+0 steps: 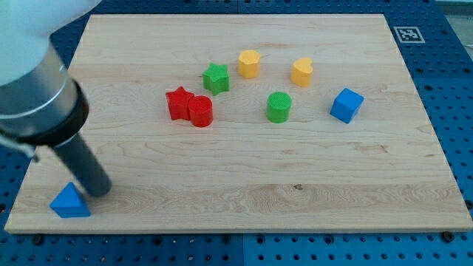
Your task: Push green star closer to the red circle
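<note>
The green star (216,77) lies on the wooden board, up and to the right of the red circle (200,111), with a small gap between them. The red circle touches a red star (178,103) on its left. My tip (99,191) is at the board's lower left, far from the green star and right next to a blue triangle (70,201).
A yellow hexagon (249,63) and a yellow heart-like block (301,72) sit near the view's top. A green circle (278,107) and a blue cube (346,104) lie to the right. The wooden board (310,185) rests on a blue pegboard.
</note>
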Motion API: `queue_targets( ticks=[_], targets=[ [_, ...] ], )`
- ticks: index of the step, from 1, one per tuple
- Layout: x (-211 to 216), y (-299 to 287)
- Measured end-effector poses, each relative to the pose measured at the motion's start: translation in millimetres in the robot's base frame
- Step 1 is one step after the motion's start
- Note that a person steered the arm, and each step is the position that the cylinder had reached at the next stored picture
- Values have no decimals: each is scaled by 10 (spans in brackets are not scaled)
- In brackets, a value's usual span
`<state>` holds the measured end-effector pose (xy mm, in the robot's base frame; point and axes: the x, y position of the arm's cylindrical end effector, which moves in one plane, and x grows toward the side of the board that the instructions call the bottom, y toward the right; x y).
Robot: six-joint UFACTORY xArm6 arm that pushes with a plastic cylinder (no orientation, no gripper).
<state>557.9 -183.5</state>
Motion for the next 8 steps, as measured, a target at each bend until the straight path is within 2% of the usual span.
queue_targets(
  ticks=[2, 3, 4, 5, 6, 8],
  targets=[
    [-1388, 42],
    [-1881, 592],
    [-1895, 1365],
    [-1895, 1718],
    [-1894, 1731],
    [-1942, 2545]
  ],
)
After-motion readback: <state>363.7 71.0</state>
